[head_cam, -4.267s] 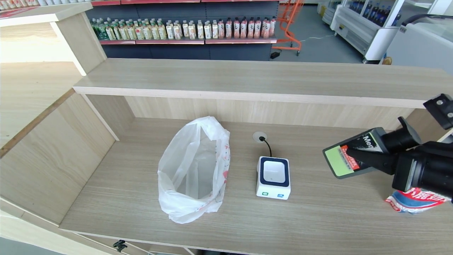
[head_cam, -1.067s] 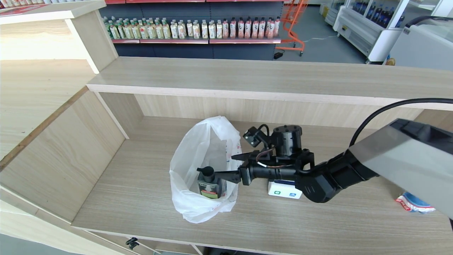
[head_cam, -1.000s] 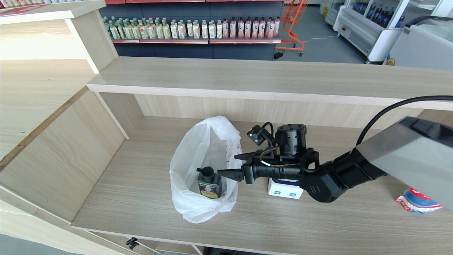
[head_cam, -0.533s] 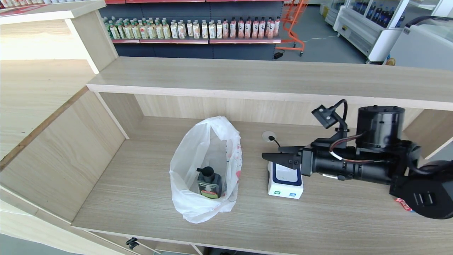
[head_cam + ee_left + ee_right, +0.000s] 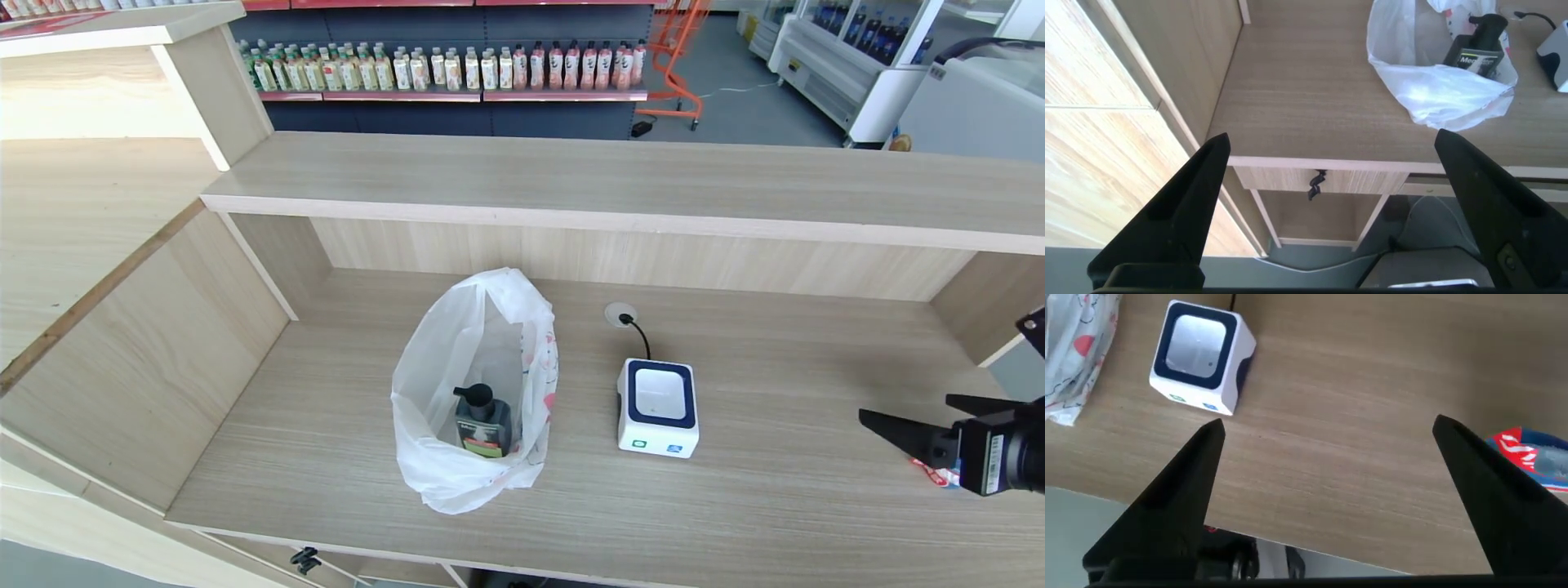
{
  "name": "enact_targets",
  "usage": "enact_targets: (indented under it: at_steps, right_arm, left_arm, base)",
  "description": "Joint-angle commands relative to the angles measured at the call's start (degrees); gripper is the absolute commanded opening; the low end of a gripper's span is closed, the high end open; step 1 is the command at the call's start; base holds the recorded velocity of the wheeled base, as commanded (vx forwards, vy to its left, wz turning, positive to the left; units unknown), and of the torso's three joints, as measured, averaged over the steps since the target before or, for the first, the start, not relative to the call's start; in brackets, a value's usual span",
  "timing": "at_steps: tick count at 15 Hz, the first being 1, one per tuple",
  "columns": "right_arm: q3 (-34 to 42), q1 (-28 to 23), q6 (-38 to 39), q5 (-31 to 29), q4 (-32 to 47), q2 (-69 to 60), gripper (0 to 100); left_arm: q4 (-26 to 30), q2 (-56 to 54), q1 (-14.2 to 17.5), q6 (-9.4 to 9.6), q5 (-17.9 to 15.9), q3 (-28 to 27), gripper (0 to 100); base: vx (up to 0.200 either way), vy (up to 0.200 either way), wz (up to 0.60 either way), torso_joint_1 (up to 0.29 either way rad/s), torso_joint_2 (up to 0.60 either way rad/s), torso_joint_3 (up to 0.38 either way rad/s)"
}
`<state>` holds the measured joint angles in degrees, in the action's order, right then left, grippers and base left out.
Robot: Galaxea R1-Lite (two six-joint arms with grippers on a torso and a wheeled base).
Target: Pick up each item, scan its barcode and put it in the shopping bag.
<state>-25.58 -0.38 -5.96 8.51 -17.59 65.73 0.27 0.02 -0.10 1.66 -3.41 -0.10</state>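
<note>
A white plastic shopping bag [image 5: 457,359] stands open on the counter, with a dark pump bottle [image 5: 483,420] upright inside it. The white and blue barcode scanner [image 5: 657,407] sits to the bag's right. My right gripper [image 5: 904,408] hovers open and empty at the counter's right end, just above a red and blue packet [image 5: 931,472]. In the right wrist view the scanner [image 5: 1200,355] and the packet [image 5: 1535,461] lie beyond that gripper [image 5: 1327,498]. My left gripper [image 5: 1331,212] hangs open above the counter's front edge, with the bag [image 5: 1437,73] and bottle [image 5: 1478,45] farther off.
The wooden counter [image 5: 775,506] is walled at the left and back by a raised ledge [image 5: 620,175]. A cable [image 5: 637,331] runs from the scanner to a hole in the counter. Shelves of drink bottles [image 5: 441,69] stand across the aisle.
My right gripper has let go of the pump bottle in the bag and drawn back to the right, past the scanner, open and empty. The bottle and bag stay put.
</note>
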Motion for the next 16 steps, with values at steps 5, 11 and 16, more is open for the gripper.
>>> enact_targets:
  at_steps: [5,11,16]
  right_arm:
    - [2.8,-5.0,0.4,-2.4,0.8,-10.8,100]
    - [-1.1,-6.3,0.2,-2.5,8.1,-12.0,100]
    - [-3.3,-5.6,0.2,-2.5,12.4,-11.8,100]
  left_arm:
    - [0.0,0.1,0.0,-0.08,0.0,0.0,100]
    - [0.0,0.1,0.0,0.01,0.0,0.0,100]
    - [0.0,0.1,0.0,0.01,0.0,0.1,100]
  base:
    - [0.0,0.0,0.0,0.0,0.0,0.0]
    - [0.0,0.0,0.0,0.0,0.0,0.0]
    - [-0.04,0.0,0.0,0.0,0.0,0.0]
